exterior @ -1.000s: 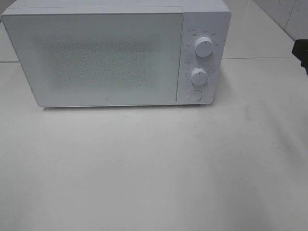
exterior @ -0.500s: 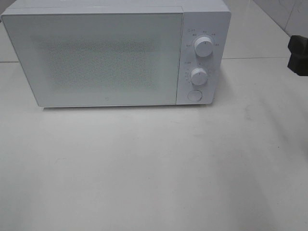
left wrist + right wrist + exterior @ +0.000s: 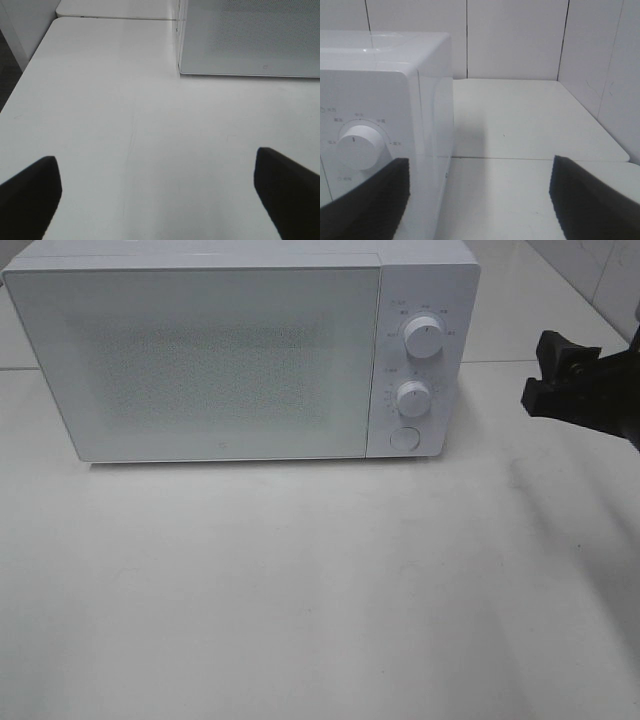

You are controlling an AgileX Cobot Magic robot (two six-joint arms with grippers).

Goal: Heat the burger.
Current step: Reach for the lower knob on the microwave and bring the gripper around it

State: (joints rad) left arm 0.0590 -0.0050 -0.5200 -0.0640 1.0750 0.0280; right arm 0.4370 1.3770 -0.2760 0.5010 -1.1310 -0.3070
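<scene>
The burger is out of view in every frame. A white microwave stands at the back of the table with its door shut; its inside is hidden behind the frosted door. Its panel has an upper knob, a lower knob and a round button. My right gripper is open and empty, in the air to the right of the panel. The right wrist view shows the microwave's right side and the upper knob. My left gripper is open and empty over bare table near the microwave's left front corner.
The white table spreads in front of the microwave. A tiled wall rises behind it. The table's left edge shows in the left wrist view.
My right gripper has come in from the right edge of the exterior view, leftward toward the microwave's control panel. Nothing else has moved.
</scene>
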